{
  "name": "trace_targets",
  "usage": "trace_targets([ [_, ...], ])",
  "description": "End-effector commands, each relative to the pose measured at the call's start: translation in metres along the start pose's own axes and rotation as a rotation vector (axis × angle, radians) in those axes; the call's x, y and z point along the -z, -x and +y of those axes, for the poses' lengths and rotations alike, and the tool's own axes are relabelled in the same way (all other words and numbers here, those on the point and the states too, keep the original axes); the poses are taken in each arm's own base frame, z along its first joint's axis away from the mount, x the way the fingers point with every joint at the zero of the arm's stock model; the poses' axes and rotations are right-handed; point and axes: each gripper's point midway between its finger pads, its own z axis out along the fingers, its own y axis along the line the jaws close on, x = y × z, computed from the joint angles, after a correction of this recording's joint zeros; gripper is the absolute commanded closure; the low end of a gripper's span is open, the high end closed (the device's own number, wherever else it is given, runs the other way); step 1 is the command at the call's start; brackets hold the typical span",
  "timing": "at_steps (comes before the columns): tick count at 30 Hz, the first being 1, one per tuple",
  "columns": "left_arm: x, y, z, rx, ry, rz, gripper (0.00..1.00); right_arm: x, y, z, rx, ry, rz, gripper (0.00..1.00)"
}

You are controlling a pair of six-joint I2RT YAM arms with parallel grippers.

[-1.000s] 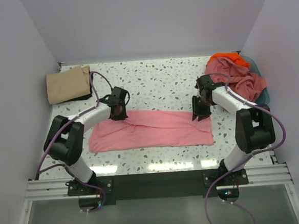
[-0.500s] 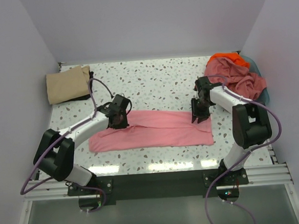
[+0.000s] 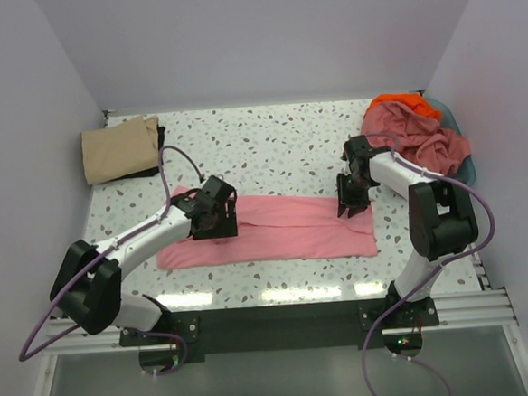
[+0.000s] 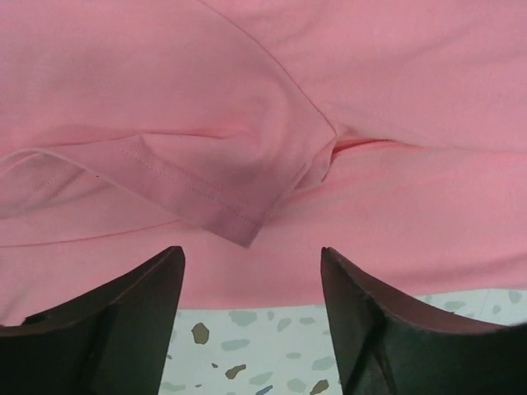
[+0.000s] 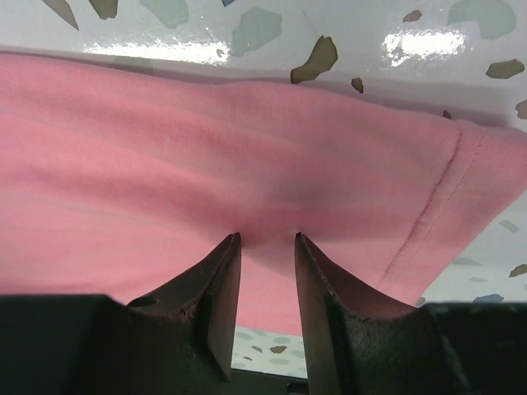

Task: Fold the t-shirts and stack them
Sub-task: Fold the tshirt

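Arm bases (image 3: 160,328) sit at the near edge of the bench (image 3: 278,143), nothing fancy there. Just past them a pink t-shirt (image 3: 276,233) lies flat across the middle, folded into a long strip running left to right.

The left gripper (image 3: 218,221) is over the left part of that strip, about midway between its far and near edges. Its fingers are spread well apart with nothing between them. On the wrist cam a sleeve (image 4: 165,164) lies folded over the body of the shirt, right in front of the fingertips. Can't tell if the fingertips touch the cloth.

The right gripper (image 3: 353,201) is down on the far right corner of the same shirt. It's open to a narrow gap with its fingertips down at the pink fabric, not gripping it yet, beside the stitched hem.

Far left corner: a tan t-shirt (image 3: 120,151), folded. Far right: a dusty pink t-shirt (image 3: 418,137) and an orange t-shirt (image 3: 400,102) heaped in a blue basket (image 3: 448,113).
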Motion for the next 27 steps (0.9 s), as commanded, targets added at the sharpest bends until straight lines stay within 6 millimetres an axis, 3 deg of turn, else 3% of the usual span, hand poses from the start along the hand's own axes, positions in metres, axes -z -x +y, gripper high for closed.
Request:
trace_targets([
  [1, 0.025, 0.018, -0.008, -0.013, -0.04, -0.069, 0.25, -0.001, 0.004, 0.005, 0.016, 0.023, -0.005, 0.63],
  [3, 0.036, 0.038, -0.006, 0.004, -0.027, -0.144, 0.19, 0.0, 0.004, 0.005, 0.013, 0.023, -0.006, 0.63],
  [5, 0.035, 0.056, 0.005, 0.023, 0.017, -0.187, 0.17, 0.0, 0.005, 0.006, 0.013, 0.026, -0.009, 0.63],
  [10, 0.007, 0.083, 0.04, 0.105, 0.117, -0.197, 0.16, 0.002, 0.006, 0.008, 0.013, 0.036, -0.015, 0.63],
  [14, -0.011, 0.095, 0.046, 0.115, 0.133, -0.222, 0.16, 0.002, 0.004, 0.007, 0.019, 0.036, -0.007, 0.63],
  [19, -0.029, 0.082, 0.043, 0.091, 0.125, -0.162, 0.16, 0.003, -0.001, 0.006, 0.019, 0.038, -0.003, 0.63],
  [27, -0.035, 0.034, 0.061, 0.096, 0.14, -0.086, 0.17, -0.002, -0.011, 0.004, 0.016, 0.04, 0.021, 0.63],
])
